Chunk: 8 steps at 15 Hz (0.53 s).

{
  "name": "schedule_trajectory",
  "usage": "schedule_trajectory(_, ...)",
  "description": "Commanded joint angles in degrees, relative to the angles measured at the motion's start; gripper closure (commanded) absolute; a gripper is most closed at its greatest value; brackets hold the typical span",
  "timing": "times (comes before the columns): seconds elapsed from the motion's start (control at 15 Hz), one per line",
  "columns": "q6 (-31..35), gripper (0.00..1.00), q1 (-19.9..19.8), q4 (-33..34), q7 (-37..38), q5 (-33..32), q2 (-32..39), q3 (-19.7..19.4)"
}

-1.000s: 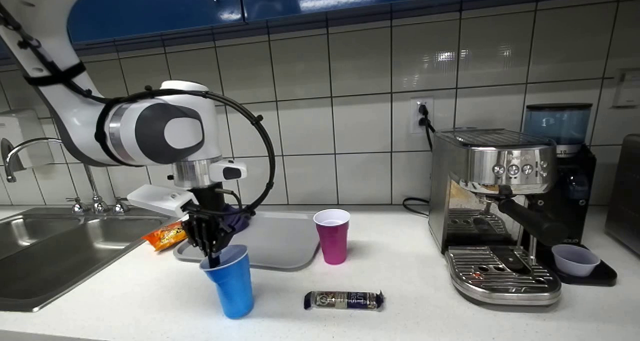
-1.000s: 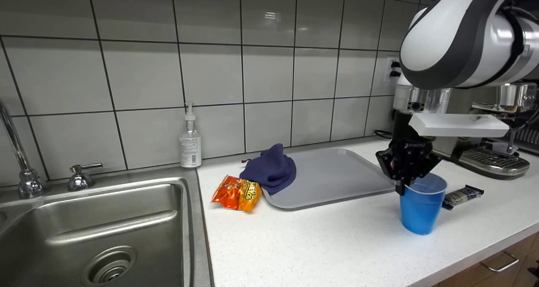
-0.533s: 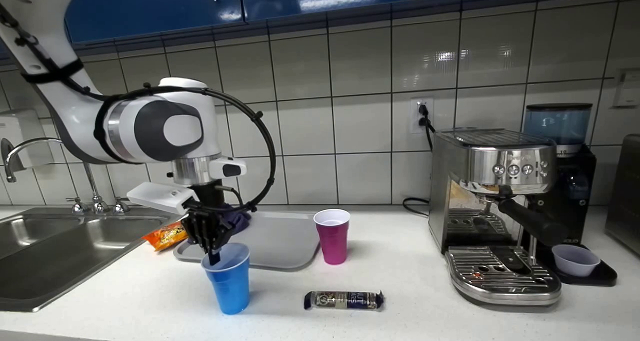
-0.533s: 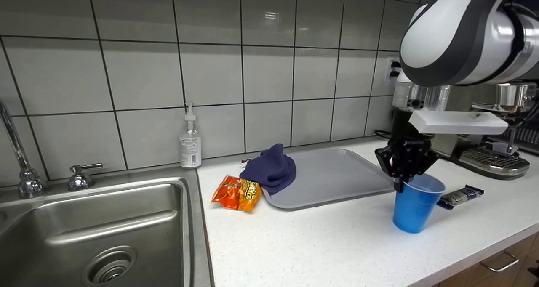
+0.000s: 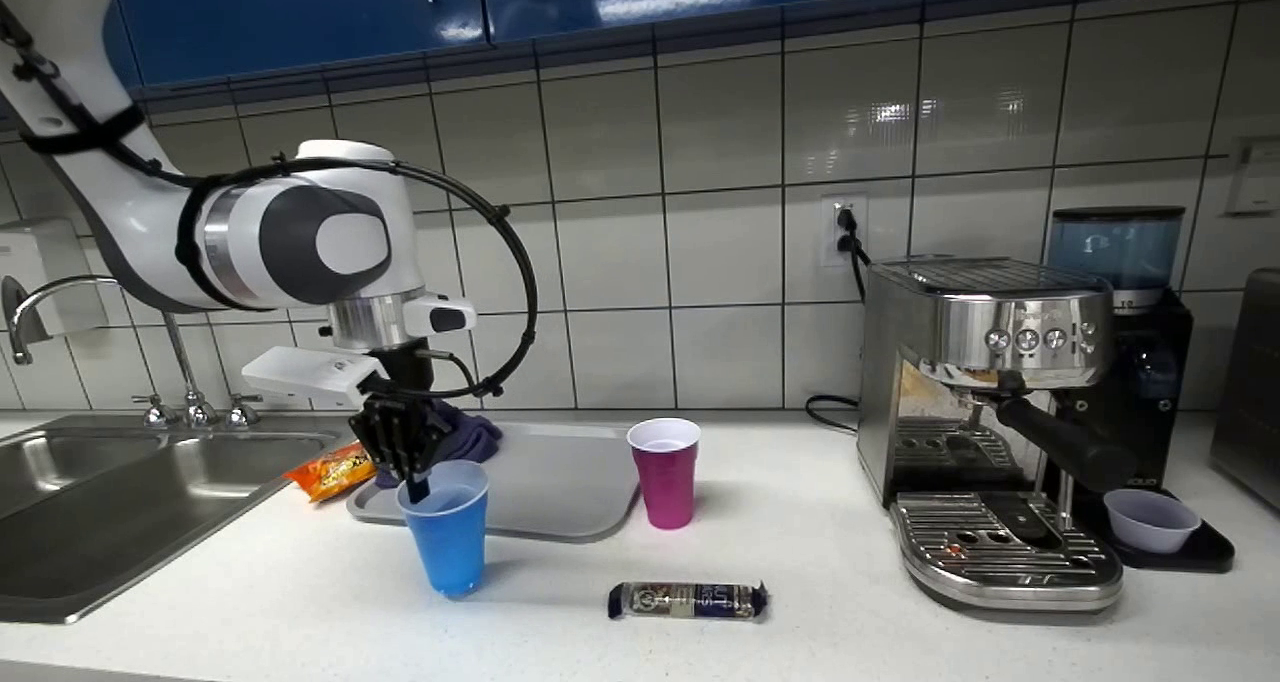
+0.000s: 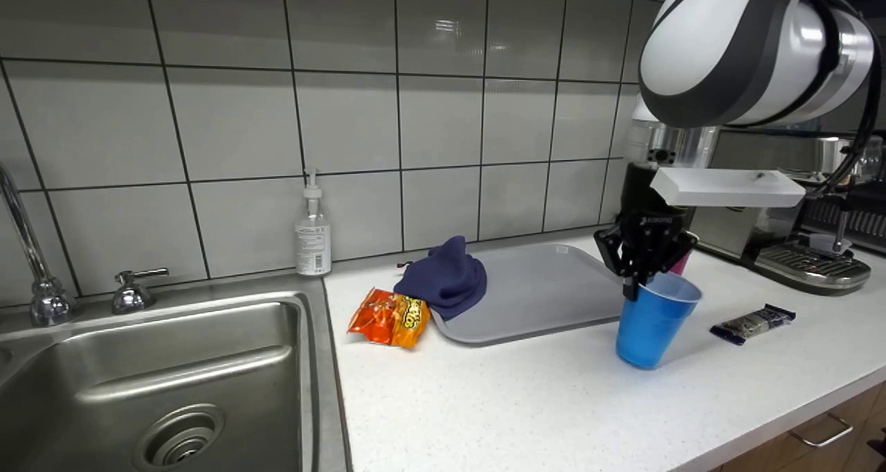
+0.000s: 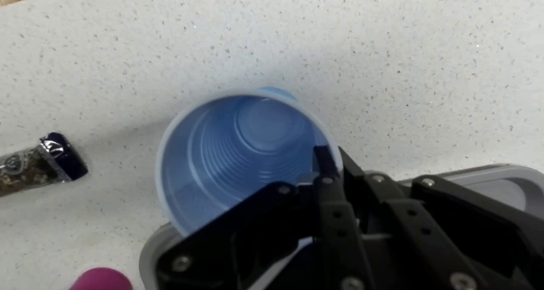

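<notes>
Blue cup [image 7: 242, 154], pale-rimmed, ribbed inside, at a tilt

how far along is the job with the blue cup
Done: the gripper has the blue cup pinched by its rim. In hand: the cup, held leaning; whether its base touches the counter is unclear. Left, probably: standing it upright and releasing it, as the jaws are shut.

Blue cup [image 7: 250, 154], rim [image 7: 159, 166] in the claw [image 7: 333, 152]

Blue cup [image 6: 649, 330] looked smooth plastic on my feed; gray tray [image 6: 547, 285] matt plastic; sink [image 6: 263, 410] satin metal. I read the candy bag [image 6: 391, 318] as glossy.
</notes>
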Motion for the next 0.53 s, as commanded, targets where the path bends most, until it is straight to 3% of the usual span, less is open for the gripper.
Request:
schedule_trajectory(0.0, -1.9, 0.99, 0.8, 1.9, -1.9, 1.7, -2.0, 1.2)
schedule_trajectory(0.47, -2.2, 0.99, 2.7, 6.8, -1.0, 1.8, -0.1, 3.0)
